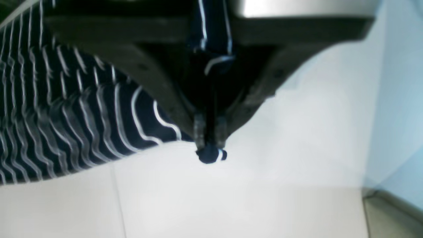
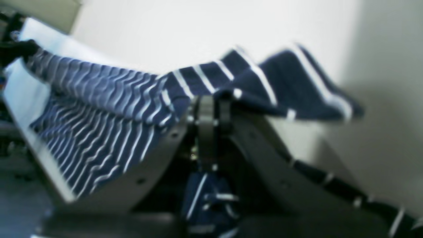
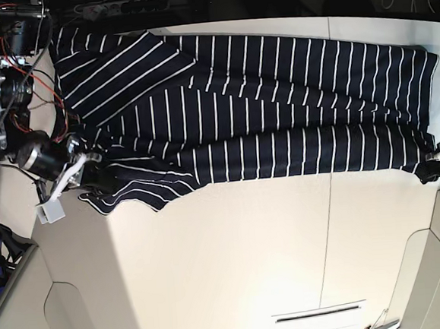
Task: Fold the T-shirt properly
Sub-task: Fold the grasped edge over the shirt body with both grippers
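Blurring both wrist views – pincers (image 1: 210,140) (image 2: 211,109) clamp T-shirt (image 3: 276,107)

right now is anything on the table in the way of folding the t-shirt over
Nothing visible. Both tools are shut on the T-shirt: the left tool on one end of its near edge, the right tool on the other. The table in front of the shirt shows only bare surface.

Legible txt/labels/brands/nos./signs: none in any view; T-shirt (image 3: 261,108) shows white stripes only, no print.
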